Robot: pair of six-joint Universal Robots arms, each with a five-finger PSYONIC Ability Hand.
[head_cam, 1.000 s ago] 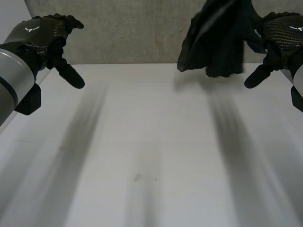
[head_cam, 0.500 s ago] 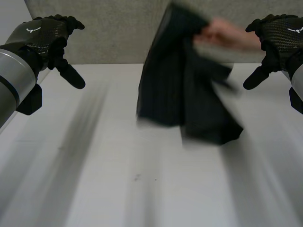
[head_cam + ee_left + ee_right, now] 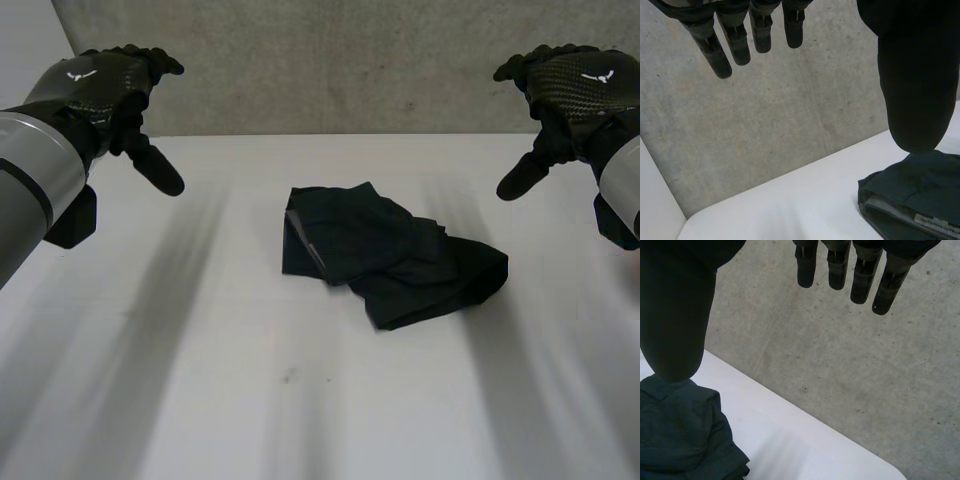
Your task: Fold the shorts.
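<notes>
Dark shorts crumpled near middle of counter, nearer far edge, between my hands, touching neither. My left hand released, fingers straight, raised near left edge; my right hand likewise near right edge.

A white table spreads below the left hand and the right hand; its top is smooth, with a small dark speck nearer the camera than either hand; a grey concrete wall rises beyond the fingertips, mottled and pitted, meeting the table's far edge; beside the left hand a pale panel joins the wall along a slanted seam.
</notes>
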